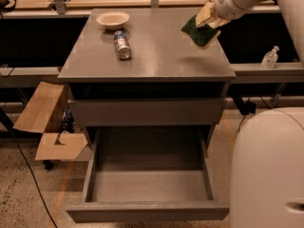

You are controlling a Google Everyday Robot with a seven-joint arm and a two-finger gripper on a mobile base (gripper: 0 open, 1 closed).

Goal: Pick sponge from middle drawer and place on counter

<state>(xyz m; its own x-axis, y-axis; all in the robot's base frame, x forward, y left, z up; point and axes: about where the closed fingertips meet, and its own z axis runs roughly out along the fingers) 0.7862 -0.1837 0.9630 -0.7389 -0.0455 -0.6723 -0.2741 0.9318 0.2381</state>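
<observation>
The sponge, dark green with a yellow edge, hangs tilted in my gripper, which is opening at its upper edge. Both are at the top right, just above the right rear part of the grey counter. The sponge does not rest flat on the counter. The middle drawer is pulled out wide at the bottom of the cabinet, and its grey floor is bare. My white arm comes in from the top right corner.
A white bowl and a silver can lying on its side sit on the counter's left rear. A closed drawer front is above the open drawer. A cardboard box stands at the left, a clear bottle at the right, and my white body at the lower right.
</observation>
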